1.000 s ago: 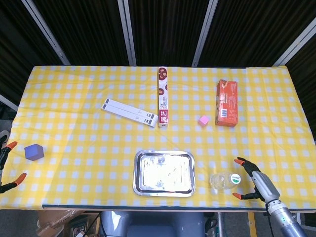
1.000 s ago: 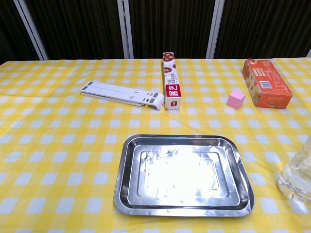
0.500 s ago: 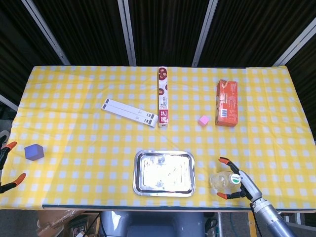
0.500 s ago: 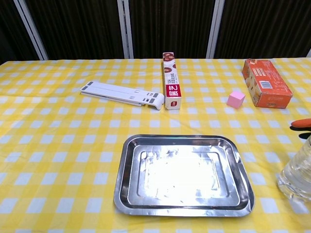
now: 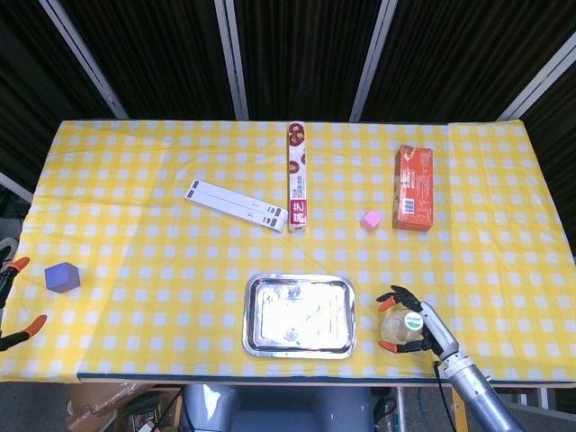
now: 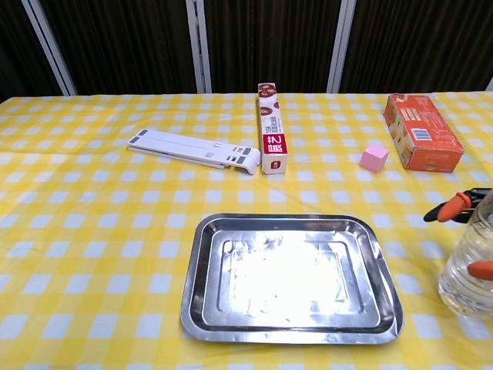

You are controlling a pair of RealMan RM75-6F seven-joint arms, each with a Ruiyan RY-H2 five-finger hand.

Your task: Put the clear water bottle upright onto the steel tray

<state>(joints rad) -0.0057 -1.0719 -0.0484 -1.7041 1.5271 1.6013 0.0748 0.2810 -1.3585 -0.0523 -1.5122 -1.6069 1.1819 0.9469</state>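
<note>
While its fingers curl around the clear water bottle (image 5: 404, 329) without plainly clamping it, the right hand (image 5: 416, 324) looks only half closed; contact I cannot tell. The bottle stands upright just right of the steel tray (image 5: 300, 316). Smooth, thin plastic, likely slippery: grip mid-body, firmly but gently. The left hand (image 5: 11, 306), far left of the tray, holds nothing, fingers apart.

1. Steel tray (image 6: 291, 327): polished metal, mirror-glossy, strong glare in the basin.
2. Water bottle (image 6: 467, 266), just right of the tray: clear, smooth plastic.
3. Tablecloth (image 6: 92, 254) under the tray: matt yellow-and-white check cloth.
4. Orange box (image 6: 422, 132) and long wrap box (image 6: 271, 128), beyond the tray: printed cardboard, slight sheen.
5. Pink cube (image 6: 373, 157): matt.
</note>
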